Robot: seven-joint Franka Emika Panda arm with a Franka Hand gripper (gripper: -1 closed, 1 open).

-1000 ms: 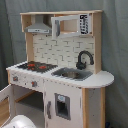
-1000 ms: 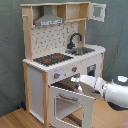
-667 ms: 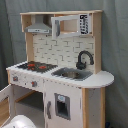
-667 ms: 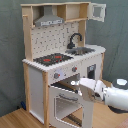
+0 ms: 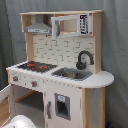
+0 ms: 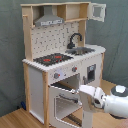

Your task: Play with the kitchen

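White robot arm gripper point(image 6: 89, 101) lowering in front of tall light-wood and white toy kitchen point(image 6: 60, 65); windowed oven door point(image 6: 64, 102) hanging open. Jaw state: open.

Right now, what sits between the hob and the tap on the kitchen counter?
Only the sink, inset in the counter between hob and tap; both exterior views show it.

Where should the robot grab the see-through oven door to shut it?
Probably the top rail of the swung-out white-framed windowed oven door on the light-wood and white toy kitchen. It hangs out towards the room, its free edge facing the robot's white arm, so coming from the front and pushing inward looks easiest.
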